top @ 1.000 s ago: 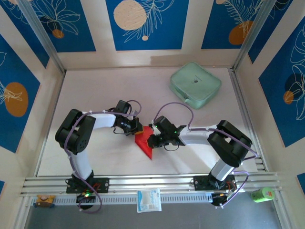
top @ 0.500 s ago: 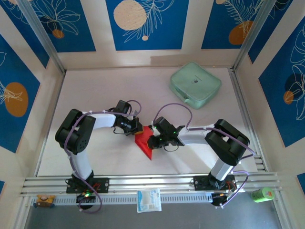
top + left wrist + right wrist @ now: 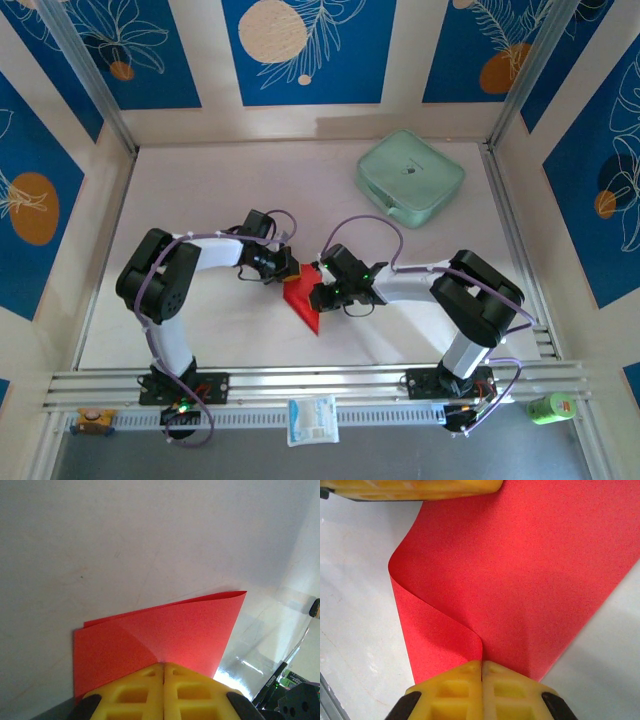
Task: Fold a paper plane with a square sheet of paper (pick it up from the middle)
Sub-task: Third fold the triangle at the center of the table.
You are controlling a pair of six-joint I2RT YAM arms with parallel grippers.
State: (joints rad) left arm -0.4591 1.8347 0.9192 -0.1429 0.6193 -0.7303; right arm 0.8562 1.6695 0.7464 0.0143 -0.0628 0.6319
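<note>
Near the middle of the pale tabletop, somewhat toward the arms' bases, sits the thin bright red sheet of paper. It is folded over, so from above it reads as a wedge with its point aimed at the near edge. Both arms reach inward to it. The left gripper meets the paper at its far left corner and the right gripper meets it on its right side, the two close together.

From the left wrist, the yellow fingers are pressed together with no gap, and the red paper runs in under their tips. A soft crease leads straight to the seam between them, so the jaws are clamped on the paper. Two layers show at the paper's left edge, slightly offset, and the fold at its right-hand corner is rounded rather than pressed flat.

From the right wrist, the yellow fingers are likewise closed tight, pinching a raised fold of the paper that runs into their seam. On the left the sheet bows in a loose curve.

Well apart, at the far right of the table, lies a mint-green rounded zip case. A small white printed packet rests on the grey strip in front of the arm bases.
</note>
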